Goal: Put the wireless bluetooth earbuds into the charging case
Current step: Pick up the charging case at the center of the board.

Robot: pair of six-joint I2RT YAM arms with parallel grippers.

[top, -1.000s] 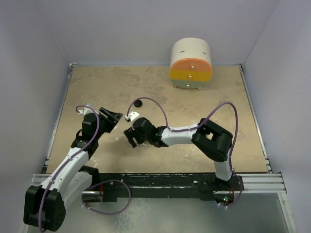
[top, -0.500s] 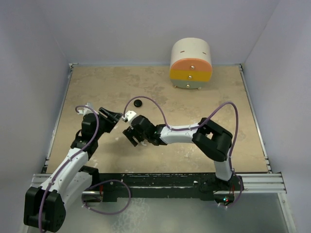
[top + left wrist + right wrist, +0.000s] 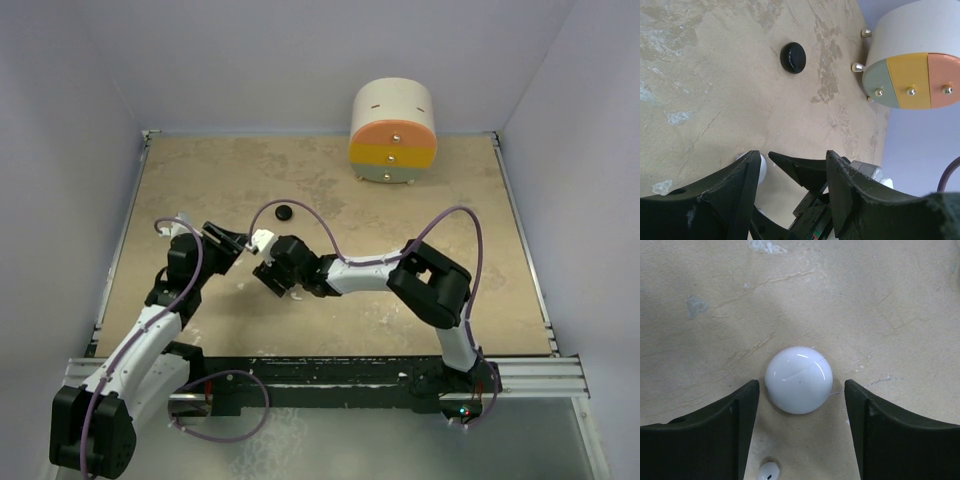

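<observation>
- One white earbud (image 3: 767,472) lies on the table (image 3: 865,300) near the white disc (image 3: 798,380), at the bottom edge of the right wrist view.
- Right gripper (image 3: 801,387) is released, its fingers straddling the white disc with a slim gap on each side.
- Left gripper (image 3: 792,156) is released too, nothing between its fingers, close beside the right gripper.
- Black disc (image 3: 793,57) lies apart, nearer the round drawer unit (image 3: 910,70).

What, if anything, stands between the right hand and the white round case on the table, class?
Probably nothing, so yes. The right hand hangs open with a finger on each side of the white round case, bare table in both gaps. A small white earbud lies close by, apart from it.
</observation>
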